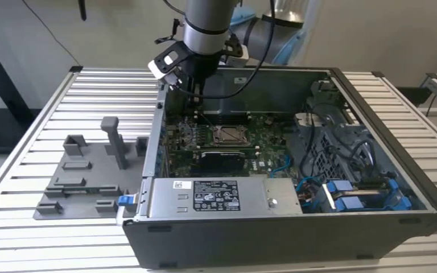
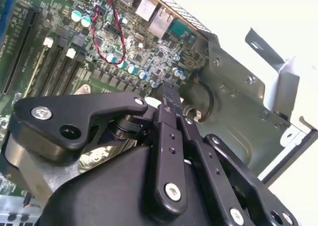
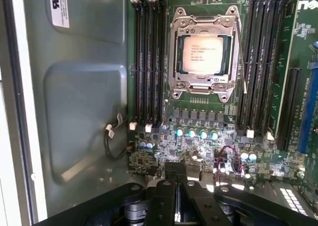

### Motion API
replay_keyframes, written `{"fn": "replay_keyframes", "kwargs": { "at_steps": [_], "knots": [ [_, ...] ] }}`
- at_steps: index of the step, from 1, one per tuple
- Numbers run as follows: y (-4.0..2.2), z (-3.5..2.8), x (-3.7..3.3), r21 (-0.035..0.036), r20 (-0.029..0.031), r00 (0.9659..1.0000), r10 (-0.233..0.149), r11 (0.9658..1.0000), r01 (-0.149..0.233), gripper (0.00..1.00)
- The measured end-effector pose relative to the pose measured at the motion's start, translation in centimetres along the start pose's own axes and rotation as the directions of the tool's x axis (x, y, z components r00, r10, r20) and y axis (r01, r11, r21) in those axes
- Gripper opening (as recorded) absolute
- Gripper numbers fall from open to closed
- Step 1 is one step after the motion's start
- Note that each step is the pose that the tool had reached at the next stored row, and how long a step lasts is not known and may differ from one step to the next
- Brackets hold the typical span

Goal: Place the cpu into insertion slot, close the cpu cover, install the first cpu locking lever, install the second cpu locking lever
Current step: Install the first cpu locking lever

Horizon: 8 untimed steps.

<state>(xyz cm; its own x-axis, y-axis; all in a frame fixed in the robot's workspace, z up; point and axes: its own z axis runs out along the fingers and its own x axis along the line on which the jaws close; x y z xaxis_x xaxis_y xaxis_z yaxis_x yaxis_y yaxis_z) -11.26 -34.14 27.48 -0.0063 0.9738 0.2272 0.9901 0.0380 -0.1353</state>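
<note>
The cpu (image 3: 202, 54) lies flat in the insertion slot (image 3: 203, 15) on the green motherboard (image 3: 198, 136). The cpu cover (image 3: 178, 57) is down around it, and the chip's metal top shows through the window. The gripper (image 3: 175, 169) hangs apart from the socket, over the board's edge by the far wall of the open case (image 1: 295, 227) in the exterior view. Its 2 fingers (image 2: 166, 114) are pressed together with nothing between them. The case sits on a slatted worktop (image 1: 104, 96).
</note>
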Motion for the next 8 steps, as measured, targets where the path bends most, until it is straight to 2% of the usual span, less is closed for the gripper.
{"fn": "replay_keyframes", "kwargs": {
  "at_steps": [2,4,5,6,8],
  "knots": [
    [0.02,0.17,-0.05,0.0001,-0.0127,0.9999,-0.002,1.0,0.002,0.11],
    [0.04,0.32,-0.08,-0.0002,-0.0302,0.9995,-0.004,1.0,0.004,0.11],
    [0.05,0.38,-0.09,-0.0002,-0.0365,0.9993,-0.005,1.0,0.005,0.11],
    [0.07,0.46,-0.11,-0.0004,-0.0418,0.9991,-0.006,1.0,0.006,0.11],
    [0.1,0.7,-0.17,-0.0002,-0.0442,0.999,-0.006,1.0,0.006,0.11]
  ]
}}
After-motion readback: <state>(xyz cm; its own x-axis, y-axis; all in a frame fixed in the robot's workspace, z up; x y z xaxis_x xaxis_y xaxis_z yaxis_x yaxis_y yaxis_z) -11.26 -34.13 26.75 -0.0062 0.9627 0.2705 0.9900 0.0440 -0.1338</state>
